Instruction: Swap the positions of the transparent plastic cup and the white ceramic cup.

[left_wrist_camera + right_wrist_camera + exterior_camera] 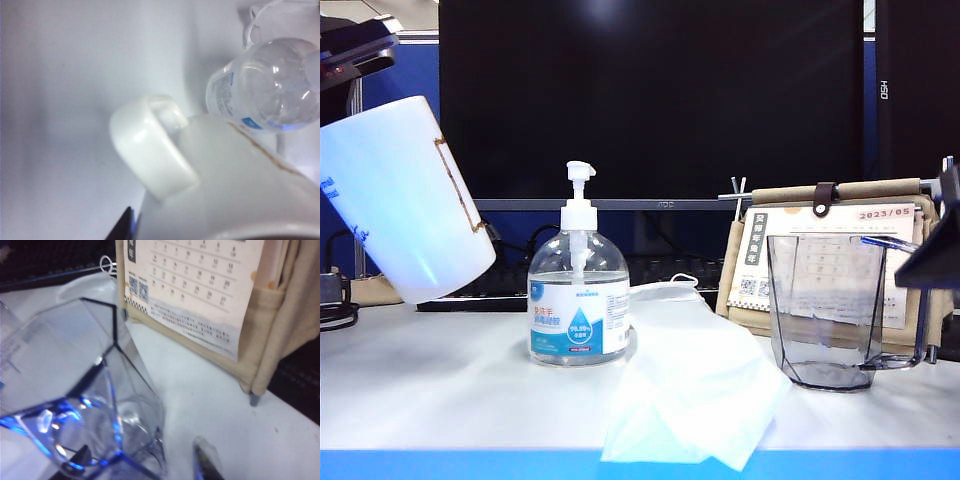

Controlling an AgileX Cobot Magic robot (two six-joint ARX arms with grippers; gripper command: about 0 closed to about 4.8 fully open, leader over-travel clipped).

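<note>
The white ceramic cup [405, 200] hangs tilted in the air at the far left, mouth up toward my left gripper [358, 52], which is shut on its rim. In the left wrist view the cup's handle [150, 145] juts out, and one dark finger [123, 228] lies against the wall. The transparent plastic cup [825, 310] stands upright on the table at the right. My right gripper [912, 256] is open below its rim, on the handle side. In the right wrist view, one finger [75, 459] shows through the clear cup [85, 385] and the other finger [206, 460] is outside it.
A clear pump bottle [578, 300] with a blue-white label stands mid-table, to the right of the raised white cup [270, 85]. A white face mask [690, 385] lies in front between bottle and clear cup. A desk calendar [835, 250] stands behind the clear cup. Monitors [650, 90] fill the back.
</note>
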